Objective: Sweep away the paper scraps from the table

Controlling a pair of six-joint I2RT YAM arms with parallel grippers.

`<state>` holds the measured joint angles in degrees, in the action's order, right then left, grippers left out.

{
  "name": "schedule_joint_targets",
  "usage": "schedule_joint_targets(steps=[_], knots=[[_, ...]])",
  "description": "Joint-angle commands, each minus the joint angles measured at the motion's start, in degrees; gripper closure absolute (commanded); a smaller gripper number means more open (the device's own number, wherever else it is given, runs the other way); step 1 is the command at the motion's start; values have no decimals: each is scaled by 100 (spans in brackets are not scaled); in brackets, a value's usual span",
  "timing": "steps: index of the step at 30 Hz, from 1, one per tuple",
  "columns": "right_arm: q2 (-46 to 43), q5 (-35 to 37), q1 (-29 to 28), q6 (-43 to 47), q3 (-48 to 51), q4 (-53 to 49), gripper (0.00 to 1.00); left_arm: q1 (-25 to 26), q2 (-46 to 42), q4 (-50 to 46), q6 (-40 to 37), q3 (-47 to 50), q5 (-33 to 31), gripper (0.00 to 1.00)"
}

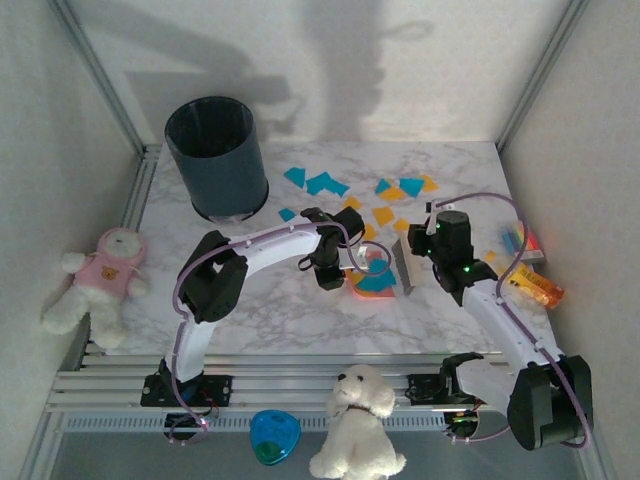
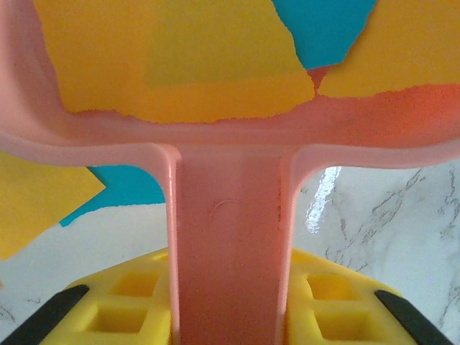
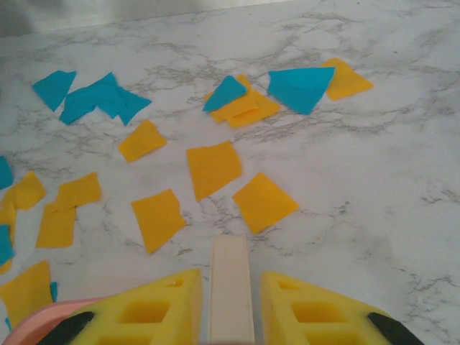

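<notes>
Left wrist: left gripper [image 2: 230,316] grips pink dustpan [image 2: 215,147]; paper scraps [image 2: 180,57] inside.

The pink plastic dustpan [image 2: 230,144] sits on the white marble-pattern table [image 3: 374,187]. Its handle runs back between the fingers of the left gripper [image 2: 230,309], and small orange and teal paper scraps [image 2: 215,65] lie in its tray just ahead. Other scraps lie scattered ahead of the right gripper [image 3: 231,316], beyond the pale brush handle [image 3: 230,259] it grips, with the dustpan at its near left.

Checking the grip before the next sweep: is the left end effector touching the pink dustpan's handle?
Touching. The left wrist view shows the left end effector clamped on both sides of the pink handle.
</notes>
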<state>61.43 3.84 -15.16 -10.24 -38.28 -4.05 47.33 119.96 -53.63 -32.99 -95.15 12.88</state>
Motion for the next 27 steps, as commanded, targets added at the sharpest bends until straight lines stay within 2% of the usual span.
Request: schedule_joint_targets(steps=[1,14,27], knots=[[135,-392,-126,26,-107,-226,100,66,-23,-141,-15,30,56,100],[230,-813,-235,-212,-203,-128,100,66,-13,-144,-10,2,61,100],[50,-625,-237,-257,-215,-189,100,66,-60,-112,-5,44,74,100]])
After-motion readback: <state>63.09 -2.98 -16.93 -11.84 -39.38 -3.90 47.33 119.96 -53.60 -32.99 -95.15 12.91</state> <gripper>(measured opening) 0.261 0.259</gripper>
